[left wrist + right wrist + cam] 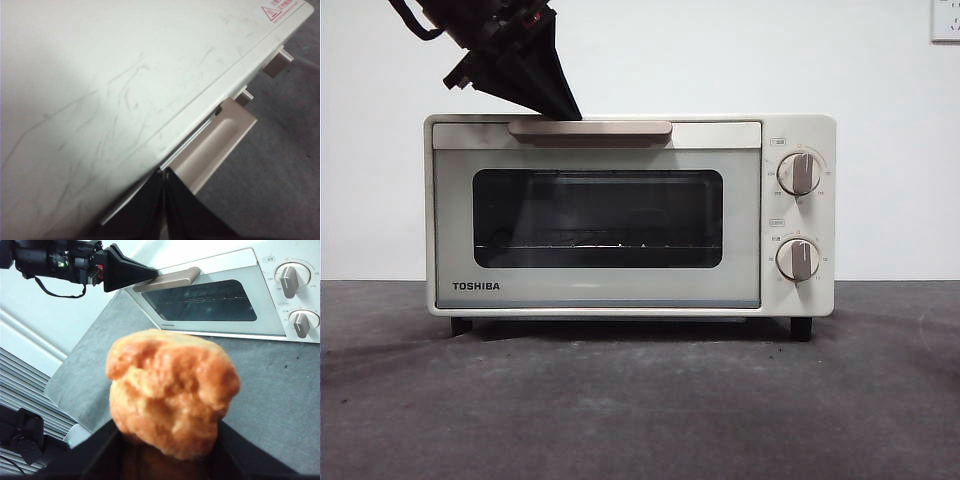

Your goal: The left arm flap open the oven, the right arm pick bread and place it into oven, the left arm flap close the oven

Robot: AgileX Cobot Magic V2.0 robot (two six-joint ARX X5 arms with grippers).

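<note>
Oven (630, 215) is sitting on the dark grey table (620, 410) in the front view, door shut, window dark with a rack showing inside. Handle (590, 128) is running along the door top; two knobs (799, 173) are standing on the panel beside the door. A black gripper (563, 110) is coming down from the upper corner of this view, tip touching the handle's upper edge near one end. White wall is filling the background.

Left wrist view: left gripper (165, 172) is pressing its two jaws together, clenched on nothing, tip sitting at the seam between the oven (115, 95) top and the handle (215, 145). Oven top is looking scuffed, with a red warning sticker (275, 11) at the far corner. Grey table (280, 175) is showing past the handle.

Right wrist view: right gripper (167, 452) is grasping the bread (170, 392), the roll sitting up between the jaws, well apart from the oven (225, 295) and held out in front of it. Oven door is closed. Left gripper (152, 275) is showing at the handle (167, 280) end, touching it. Knobs (289, 280) are visible past the door.
</note>
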